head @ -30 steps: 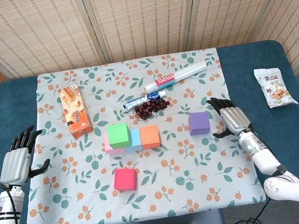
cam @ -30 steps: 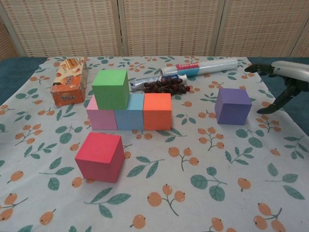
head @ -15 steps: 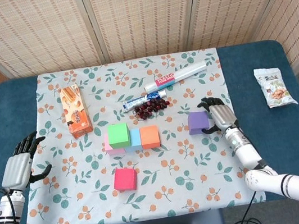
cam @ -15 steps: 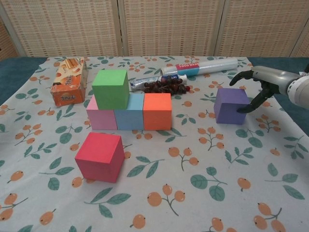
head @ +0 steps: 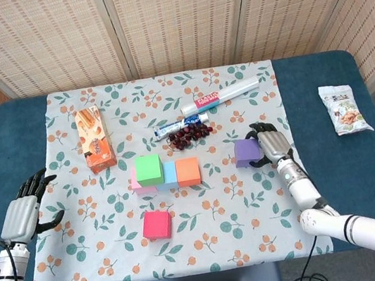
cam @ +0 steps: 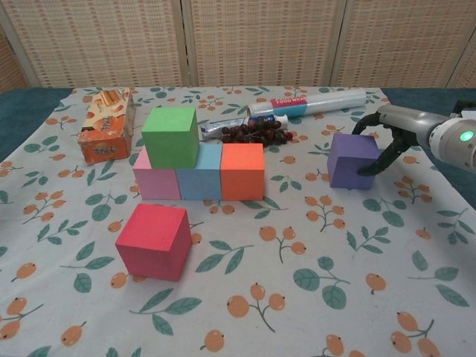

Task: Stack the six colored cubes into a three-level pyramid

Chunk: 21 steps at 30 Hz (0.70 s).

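The right hand [cam: 388, 137] wraps its fingers around the purple cube [cam: 352, 161], which sits on the tabletop [head: 322, 90] at the right middle of the frame. The left hand [head: 21, 213] is at the far left, fingers apart, holding nothing. The green cube [cam: 171, 137] sits on the pink cube [cam: 155, 181] and blue cube [cam: 199, 177], with the orange cube [cam: 242, 171] beside them. The red cube [cam: 155, 241] sits alone in front.

My right hand [cam: 394, 137], brushed silver metal with matt black plastic fingers, sits against the matt, foam-like purple cube [cam: 353, 161] on a soft printed cloth [head: 254, 201]. Beyond that cube, a glossy plastic-wrapped roll [head: 220, 96] catches the light. Behind the table stand rough woven reed screens [head: 176, 21].
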{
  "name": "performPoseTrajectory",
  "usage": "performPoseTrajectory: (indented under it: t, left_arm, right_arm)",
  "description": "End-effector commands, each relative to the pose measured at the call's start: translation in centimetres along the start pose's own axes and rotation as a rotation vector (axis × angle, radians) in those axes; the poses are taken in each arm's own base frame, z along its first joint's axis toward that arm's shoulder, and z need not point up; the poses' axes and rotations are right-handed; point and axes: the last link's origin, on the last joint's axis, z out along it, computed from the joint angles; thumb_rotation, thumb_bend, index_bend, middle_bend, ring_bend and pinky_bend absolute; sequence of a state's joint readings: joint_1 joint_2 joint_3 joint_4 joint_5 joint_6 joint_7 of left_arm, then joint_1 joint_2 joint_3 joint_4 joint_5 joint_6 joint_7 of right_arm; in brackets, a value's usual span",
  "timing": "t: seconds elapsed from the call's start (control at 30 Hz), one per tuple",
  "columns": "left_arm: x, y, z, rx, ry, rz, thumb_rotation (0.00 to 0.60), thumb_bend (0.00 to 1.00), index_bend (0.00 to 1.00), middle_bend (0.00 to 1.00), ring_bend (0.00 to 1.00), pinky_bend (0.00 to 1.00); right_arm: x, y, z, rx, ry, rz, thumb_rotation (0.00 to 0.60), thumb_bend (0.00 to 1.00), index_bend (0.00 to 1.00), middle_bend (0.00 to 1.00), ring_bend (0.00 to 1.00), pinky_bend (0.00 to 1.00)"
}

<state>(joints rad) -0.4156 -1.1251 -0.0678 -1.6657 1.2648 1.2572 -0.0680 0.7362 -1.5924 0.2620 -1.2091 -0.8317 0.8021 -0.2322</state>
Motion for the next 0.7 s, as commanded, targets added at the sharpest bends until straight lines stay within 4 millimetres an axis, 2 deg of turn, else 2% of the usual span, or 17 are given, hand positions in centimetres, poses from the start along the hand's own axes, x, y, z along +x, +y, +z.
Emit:
performPoseTrajectory:
  t: [0.03,0.17,0.3,0.47,0.7]
  left_arm:
    - [0.1,0.0,0.0,0.002,0.003,-0.004,0.600,0.31,0.16,0.02,0.00,0.11]
    - [0.2,-0.3,0.0,0.006,0.012,0.006,0.600,0.31,0.16,0.02,0.00,0.11]
    - [-0.1,-0.3,-0.1,0.002,0.007,0.030,0.600,0.31,0.16,0.02,0.00,0.11]
    - [-0.4,-0.2,-0.2,-0.003,-0.002,0.048,0.600,0.31,0.17,0.02,0.00,0.11]
    - [-0.5,0.0,-0.4,-0.017,0.008,0.078,0.600,0.31,0.17,0.02,0.00,0.11]
  right_arm:
    - [0.2,-0.1,-0.1,0.009,0.005,0.000,0.600,0.16,0.42,0.09,0.00,0.02]
    - [2.0,-0.5,-1.0,0.060,0.024,-0.008,0.600,0.20,0.44,0.09,0.00,0.02]
    - [4.7,-1.8,-2.4,0.136,0.028,-0.015,0.600,0.21,0.43,0.09,0.00,0.00]
    - [7.4,-5.3,-3.3,0.228,0.015,0.035,0.600,0.21,0.43,0.09,0.00,0.00]
    - [7.1,-10.6,-2.7,0.303,-0.037,0.054,0.600,0.20,0.43,0.09,0.00,0.00]
